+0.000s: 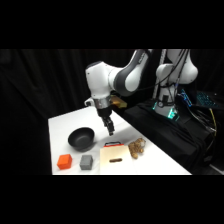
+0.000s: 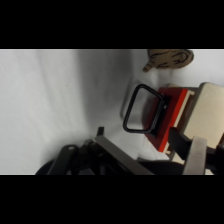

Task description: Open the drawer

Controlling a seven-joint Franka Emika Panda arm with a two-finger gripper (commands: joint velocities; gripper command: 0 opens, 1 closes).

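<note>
While hand [image 1: 110, 131] hovers, drawer [image 1: 113, 145] edge unobstructed.

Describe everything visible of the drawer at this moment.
The drawer shows a red-orange front with a black loop handle sticking out over the white table. It sits in a flat cream box with a short dark bar on top, and looks shut or nearly so. In the side view the gripper hangs just above its front edge, apparently not touching it.
</note>
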